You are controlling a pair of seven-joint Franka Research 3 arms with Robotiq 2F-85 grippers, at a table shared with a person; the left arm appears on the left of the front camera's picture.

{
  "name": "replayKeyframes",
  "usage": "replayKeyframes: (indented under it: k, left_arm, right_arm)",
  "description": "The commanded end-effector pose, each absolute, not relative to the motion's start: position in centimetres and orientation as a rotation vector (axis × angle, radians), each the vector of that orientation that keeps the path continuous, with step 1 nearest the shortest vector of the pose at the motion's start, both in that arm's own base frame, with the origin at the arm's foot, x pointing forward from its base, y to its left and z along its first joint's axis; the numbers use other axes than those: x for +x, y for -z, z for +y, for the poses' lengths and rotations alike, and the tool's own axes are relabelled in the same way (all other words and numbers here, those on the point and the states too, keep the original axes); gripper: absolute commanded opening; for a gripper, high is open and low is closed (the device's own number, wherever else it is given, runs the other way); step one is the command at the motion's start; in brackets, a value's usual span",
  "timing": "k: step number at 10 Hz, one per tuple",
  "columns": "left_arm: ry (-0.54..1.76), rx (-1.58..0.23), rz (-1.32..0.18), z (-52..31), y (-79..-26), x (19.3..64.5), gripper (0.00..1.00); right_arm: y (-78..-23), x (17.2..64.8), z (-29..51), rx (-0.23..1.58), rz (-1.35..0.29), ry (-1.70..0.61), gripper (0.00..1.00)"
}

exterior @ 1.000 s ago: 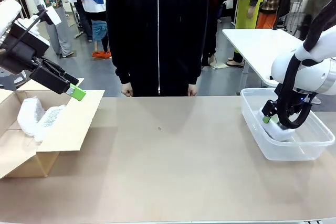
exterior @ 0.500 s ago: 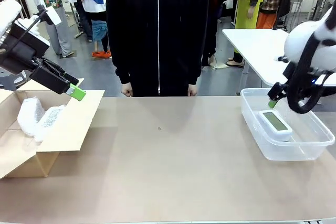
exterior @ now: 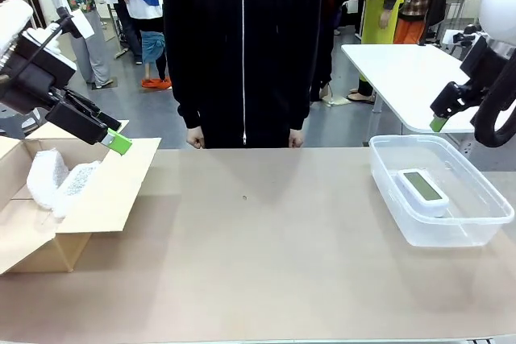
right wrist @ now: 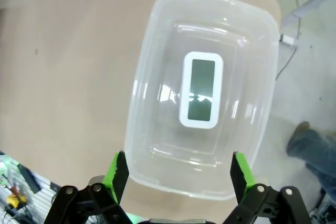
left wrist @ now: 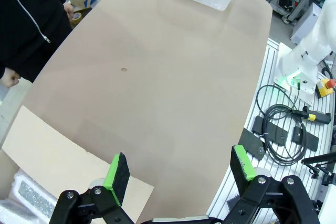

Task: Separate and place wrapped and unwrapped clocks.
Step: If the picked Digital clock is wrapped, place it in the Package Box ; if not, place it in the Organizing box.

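Sorting appears complete, or close to it — nothing is left loose on the tabletop (exterior: 266, 255). The bare clock (exterior: 422, 189) is seen lying flat, screen up, inside the clear plastic bin (exterior: 484, 223) at the far right. Two bubble-wrapped bundles (exterior: 58, 176), judged to be the wrapped clocks, are seen in the open cardboard box (exterior: 81, 231) at the left, touching each other.

Right gripper (exterior: 438, 124): held above the bin, fingers spread wide, nothing gripped. Left gripper (exterior: 118, 142): held over the box flap, fingers wide apart, empty.

Views compared — the right wrist view looks straight down on the clock, lying along the middle of the bin floor, which the front view gives only obliquely. The left wrist view catches just a corner of the wrapped bundles at its lower left; the front view shows both fully. A person stands at the far edge, hands (exterior: 194, 139) at the sides.
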State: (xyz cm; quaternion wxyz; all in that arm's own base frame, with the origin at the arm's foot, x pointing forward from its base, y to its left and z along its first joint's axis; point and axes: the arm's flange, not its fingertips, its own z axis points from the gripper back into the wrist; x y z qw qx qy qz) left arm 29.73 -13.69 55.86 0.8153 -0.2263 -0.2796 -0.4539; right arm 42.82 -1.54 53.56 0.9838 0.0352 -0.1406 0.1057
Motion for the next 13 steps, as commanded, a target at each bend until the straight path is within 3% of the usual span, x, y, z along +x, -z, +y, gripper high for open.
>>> replayKeyframes:
  k: [1,13]
  left_arm:
    - [0.962,-0.477,-0.595,-13.7,-55.8,29.8,1.0]
    - [0.962,-0.477,-0.595,-13.7,-55.8,29.8,1.0]
  right_arm:
    - [-53.7,42.1,0.4,0.028,-0.243,-0.166,1.0]
    - [-54.1,42.3,-0.5,0.06,-0.274,-0.204,1.0]
